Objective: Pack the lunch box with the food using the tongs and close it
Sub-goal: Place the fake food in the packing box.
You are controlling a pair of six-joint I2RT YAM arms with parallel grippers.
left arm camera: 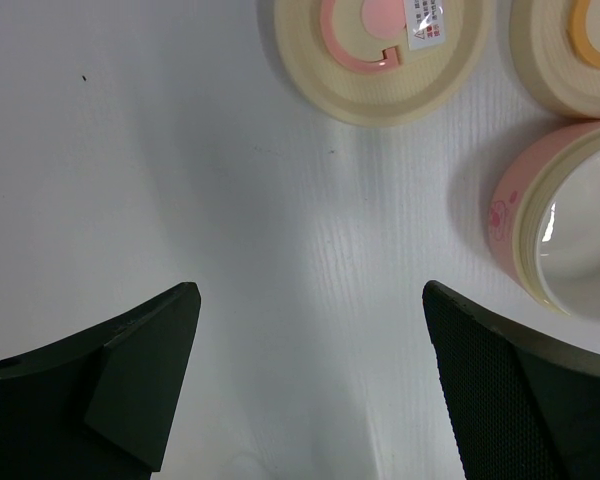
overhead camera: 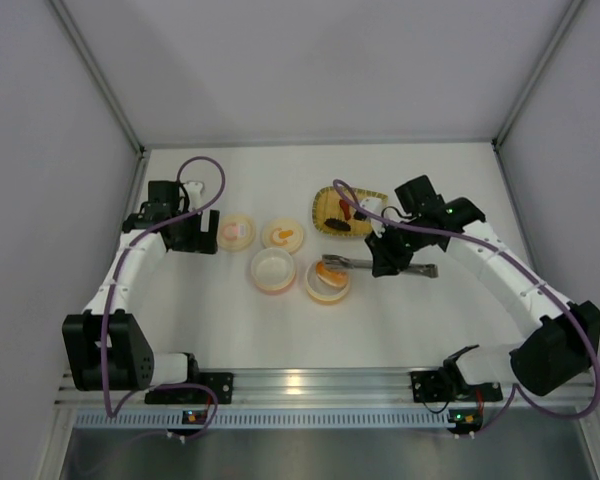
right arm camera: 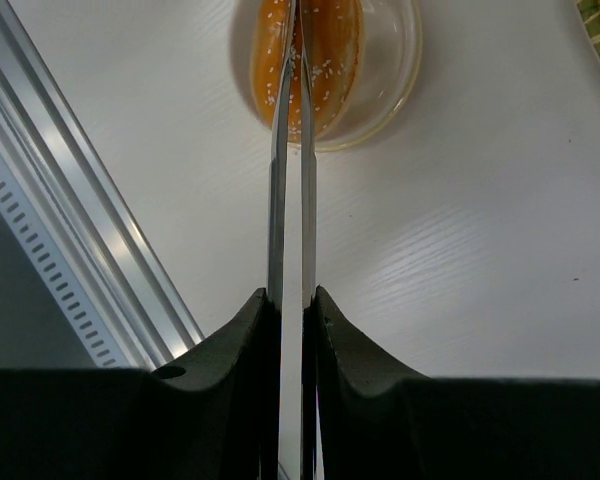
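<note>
left fingers (left arm camera: 130,400) spread wide, right fingers (right arm camera: 230,375) pinched nearly together

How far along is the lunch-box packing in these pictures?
Done: the orange piece lies in one container. In hand: the right gripper squeezes the tongs, tips at that piece. To do: the reddish piece and dark brown piece on the yellow tray, the other container empty, pink lid and orange lid off, the left gripper open.
</note>
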